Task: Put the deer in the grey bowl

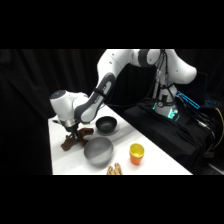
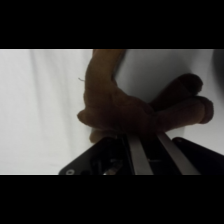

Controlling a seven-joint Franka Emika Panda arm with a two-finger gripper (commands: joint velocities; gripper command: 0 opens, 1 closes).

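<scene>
The brown deer (image 1: 75,140) lies on the white table's left part, just left of the grey bowl (image 1: 98,151). My gripper (image 1: 73,131) comes down on the deer's middle from above. In the wrist view the deer (image 2: 117,107) fills the centre, its legs sticking out to the right. My gripper (image 2: 147,136) has its two fingers closed against the deer's body. The grey bowl holds nothing and shows at the right edge of the wrist view. I cannot tell whether the deer rests on the table or hangs just above it.
A smaller dark bowl (image 1: 106,124) stands behind the grey bowl. An orange-yellow cup (image 1: 136,153) stands to the right of the grey bowl. A small tan object (image 1: 114,170) lies at the table's front edge. A black surface with cables (image 1: 165,127) borders the table (image 1: 62,160) on the right.
</scene>
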